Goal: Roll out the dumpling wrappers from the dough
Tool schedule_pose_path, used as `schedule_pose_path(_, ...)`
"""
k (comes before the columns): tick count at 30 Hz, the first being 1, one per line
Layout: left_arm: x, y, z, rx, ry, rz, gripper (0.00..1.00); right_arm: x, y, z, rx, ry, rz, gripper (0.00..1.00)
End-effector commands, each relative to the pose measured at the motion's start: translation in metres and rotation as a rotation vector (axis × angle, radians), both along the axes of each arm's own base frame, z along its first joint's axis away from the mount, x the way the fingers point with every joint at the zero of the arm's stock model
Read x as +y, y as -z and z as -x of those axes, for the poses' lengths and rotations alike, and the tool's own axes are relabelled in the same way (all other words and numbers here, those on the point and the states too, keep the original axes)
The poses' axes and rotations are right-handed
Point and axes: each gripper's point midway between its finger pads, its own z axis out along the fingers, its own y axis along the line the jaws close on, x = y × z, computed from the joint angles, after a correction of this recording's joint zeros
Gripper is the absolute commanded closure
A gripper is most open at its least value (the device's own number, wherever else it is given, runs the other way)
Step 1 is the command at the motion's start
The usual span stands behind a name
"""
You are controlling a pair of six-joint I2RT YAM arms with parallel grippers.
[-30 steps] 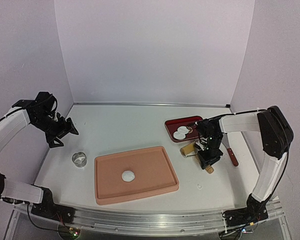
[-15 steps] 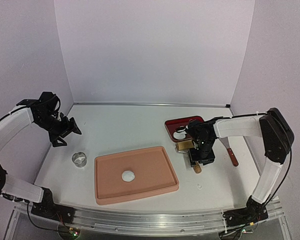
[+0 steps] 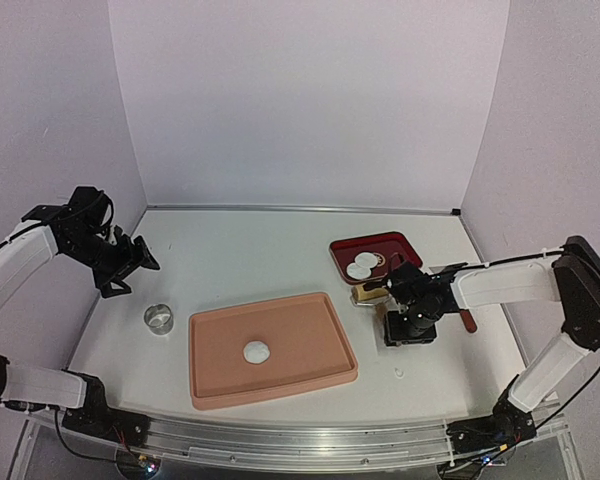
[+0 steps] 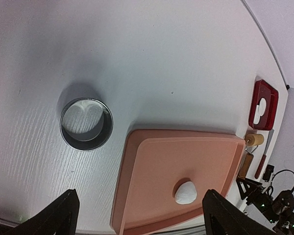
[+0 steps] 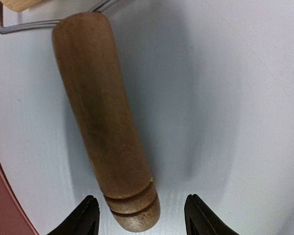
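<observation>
Only the wrist view showed the right tool (image 5: 140, 215) open astride the smooth wooden roller handle (image 5: 103, 122), apparently not touching. Beyond it, overhead, two dumpling wrappers (image 3: 361, 267) lay in the red tray (image 3: 380, 243). Its arm (image 3: 500, 285) sat lower than a second earlier. The left tool (image 4: 139, 218) gaped over the desk (image 4: 161, 58); ahead, the dough (image 4: 185, 192) sat on the pink board (image 4: 157, 166).

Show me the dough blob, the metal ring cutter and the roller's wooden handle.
dough (image 4: 185, 192), left wrist view, middle of the blob.
metal ring cutter (image 4: 108, 128), left wrist view, its right wall.
roller handle (image 5: 105, 127), right wrist view, mid-length of the wood.
</observation>
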Motion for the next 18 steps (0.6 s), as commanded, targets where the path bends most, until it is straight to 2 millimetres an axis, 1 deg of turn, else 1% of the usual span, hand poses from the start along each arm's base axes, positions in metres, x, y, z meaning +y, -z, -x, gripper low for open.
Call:
schedule_pose_path(1,-0.001,-0.007,0.003,-0.032,0.000,0.011,0.12,0.012,0.003,-0.021,-0.077,-0.021,0.001,0.40)
schedule_pose_path(2,-0.001,-0.008,0.003,-0.033,0.000,0.010,0.12,0.013,0.004,-0.022,-0.079,-0.022,0.002,0.40)
schedule_pose_path(5,0.001,-0.008,0.009,-0.031,-0.006,0.003,0.12,0.012,0.014,-0.023,-0.069,-0.015,0.015,0.52)
schedule_pose_path(6,0.002,-0.007,0.010,-0.029,-0.008,0.001,0.12,0.012,0.015,-0.023,-0.066,-0.013,0.015,0.54)
schedule_pose_path(10,0.005,-0.007,0.019,-0.028,-0.018,-0.010,0.12,0.001,0.021,-0.013,-0.064,0.002,0.041,0.64)
schedule_pose_path(11,0.006,-0.007,0.021,-0.029,-0.019,-0.010,0.12,0.000,0.020,-0.012,-0.068,-0.002,0.044,0.72)
schedule_pose_path(12,0.006,-0.007,0.021,-0.028,-0.019,-0.009,0.12,-0.001,0.020,-0.012,-0.068,-0.004,0.045,0.74)
schedule_pose_path(13,0.004,-0.009,0.022,-0.033,-0.005,-0.003,0.12,0.001,0.013,-0.012,-0.074,-0.020,0.034,0.92)
schedule_pose_path(14,0.003,-0.011,0.022,-0.039,0.007,-0.002,0.12,0.003,0.009,-0.013,-0.080,-0.025,0.031,0.96)
schedule_pose_path(15,-0.001,-0.018,0.021,-0.057,0.033,0.008,0.11,0.004,-0.002,-0.016,-0.092,-0.030,0.028,1.00)
schedule_pose_path(17,-0.010,-0.033,0.019,-0.103,0.091,0.048,0.10,0.007,-0.026,-0.022,-0.127,-0.032,0.019,1.00)
schedule_pose_path(18,-0.014,-0.039,0.018,-0.121,0.113,0.062,0.09,0.007,-0.034,-0.023,-0.132,-0.039,0.019,1.00)
